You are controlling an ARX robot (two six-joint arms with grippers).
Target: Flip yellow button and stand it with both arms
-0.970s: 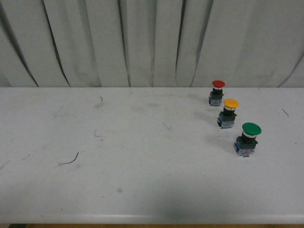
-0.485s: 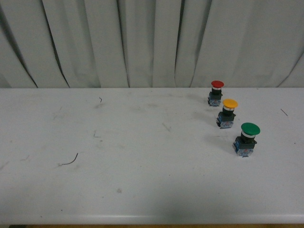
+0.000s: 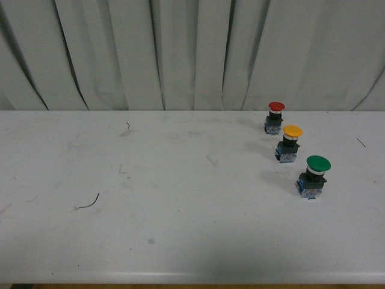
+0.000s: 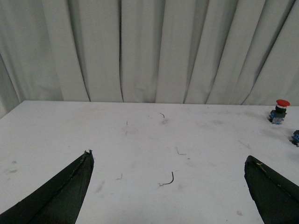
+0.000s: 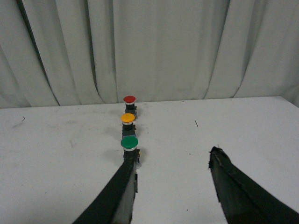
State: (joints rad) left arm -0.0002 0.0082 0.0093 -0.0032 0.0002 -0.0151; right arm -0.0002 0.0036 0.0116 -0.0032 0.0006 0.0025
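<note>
yellow button [image 4: 296, 137]: cut by frame edge | green button [image 5: 131, 150]: base partly behind right claw [image 5: 173, 172]

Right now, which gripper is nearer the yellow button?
Right. The right gripper faces the yellow button, beyond the green button. The left gripper points elsewhere; only the red button shows fully.

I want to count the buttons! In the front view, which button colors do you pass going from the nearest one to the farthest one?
Green button → yellow button → red button. All three stand cap-up on the white table, in a slanted row toward the curtain.
</note>
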